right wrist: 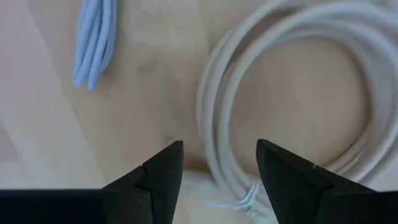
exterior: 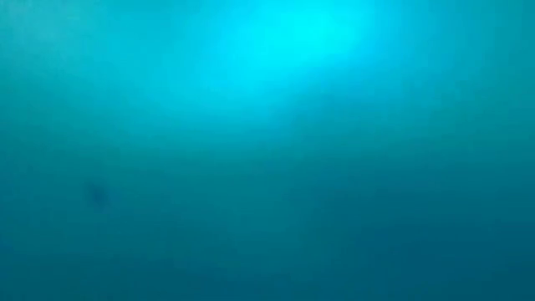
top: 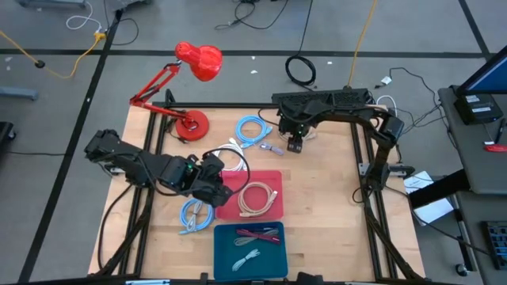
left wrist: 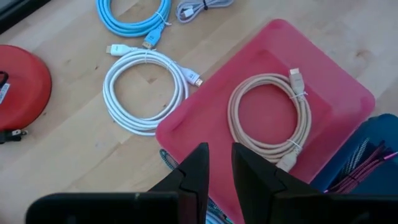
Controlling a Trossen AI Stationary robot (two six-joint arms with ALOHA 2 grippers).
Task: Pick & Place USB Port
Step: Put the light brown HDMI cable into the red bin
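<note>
Even, bright overhead light leaves only faint shadows on the bench (top: 333, 198), the low view is a featureless blue-green glow brightest near its top, and the right wrist view shows a grey cable coil (right wrist: 298, 93) blurred, out of focus.

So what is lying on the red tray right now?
A coiled beige cable lies alone on the red tray. The left gripper hides part of the tray's left edge in the high view.
</note>
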